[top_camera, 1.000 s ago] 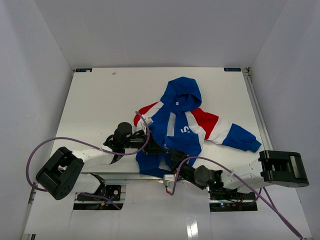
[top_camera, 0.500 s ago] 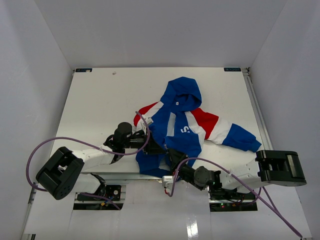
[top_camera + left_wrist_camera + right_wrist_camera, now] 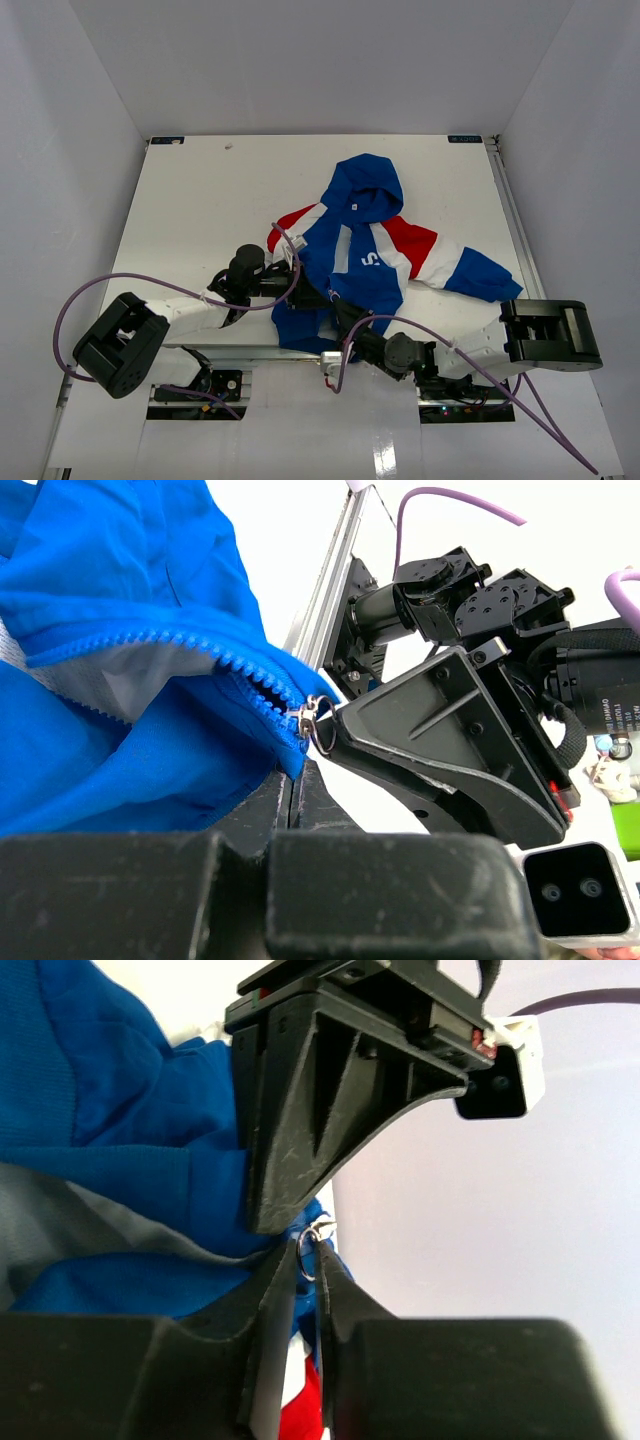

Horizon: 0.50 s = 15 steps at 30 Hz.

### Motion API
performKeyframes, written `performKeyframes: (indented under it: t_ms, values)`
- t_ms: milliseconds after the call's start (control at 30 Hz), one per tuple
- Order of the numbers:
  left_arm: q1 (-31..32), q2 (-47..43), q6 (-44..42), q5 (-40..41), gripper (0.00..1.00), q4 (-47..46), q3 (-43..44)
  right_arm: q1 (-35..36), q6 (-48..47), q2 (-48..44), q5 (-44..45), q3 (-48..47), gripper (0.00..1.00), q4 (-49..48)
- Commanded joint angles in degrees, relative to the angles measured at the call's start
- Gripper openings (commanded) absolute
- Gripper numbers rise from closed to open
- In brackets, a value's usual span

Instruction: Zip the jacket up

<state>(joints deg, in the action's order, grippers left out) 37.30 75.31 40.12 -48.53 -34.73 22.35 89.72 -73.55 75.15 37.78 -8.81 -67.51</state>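
Seizing the zip pull at the hem point(image 3: 292, 758) of the jacket point(image 3: 365, 250), spread on the tabletop point(image 3: 200, 200).
Clamps the hem, fully closed, with the left tool point(image 3: 296, 780); pinches the pull ring point(image 3: 320, 730) with the right tool point(image 3: 308, 1260), nearly closed. Next, likely: draw it hoodward, minding bunched fabric point(image 3: 120, 750) above.

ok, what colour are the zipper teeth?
The zipper teeth are blue, like the jacket; clearest in the left wrist view.
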Motion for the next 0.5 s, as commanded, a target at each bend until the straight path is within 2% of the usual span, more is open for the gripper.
performKeyframes:
  t_ms: [0, 167, 267, 367, 467]
  values:
    - [-0.1, -0.3, -0.1, -1.2, 0.00, -0.9, 1.5, 0.3, 0.4, 0.1, 1.6, -2.0, 0.14, -5.7]
    - [-0.1, -0.3, -0.4, -1.0, 0.00, -0.5, 1.5, 0.3, 2.0, -0.2, 3.1, -3.2, 0.08, -3.6]
    - [-0.1, -0.3, -0.7, -0.8, 0.00, -0.3, 1.3, 0.1, 5.7, -0.4, 6.0, -5.5, 0.08, -2.0]
    - [-0.1, -0.5, -1.3, -0.5, 0.00, 0.4, 1.3, -2.4, 15.3, -1.8, 7.0, -10.4, 0.08, 7.0]
    - [-0.1, -1.0, -1.7, 0.4, 0.00, 1.3, 1.2, -6.8, 27.6, -4.8, 3.5, -14.7, 0.08, 14.8]
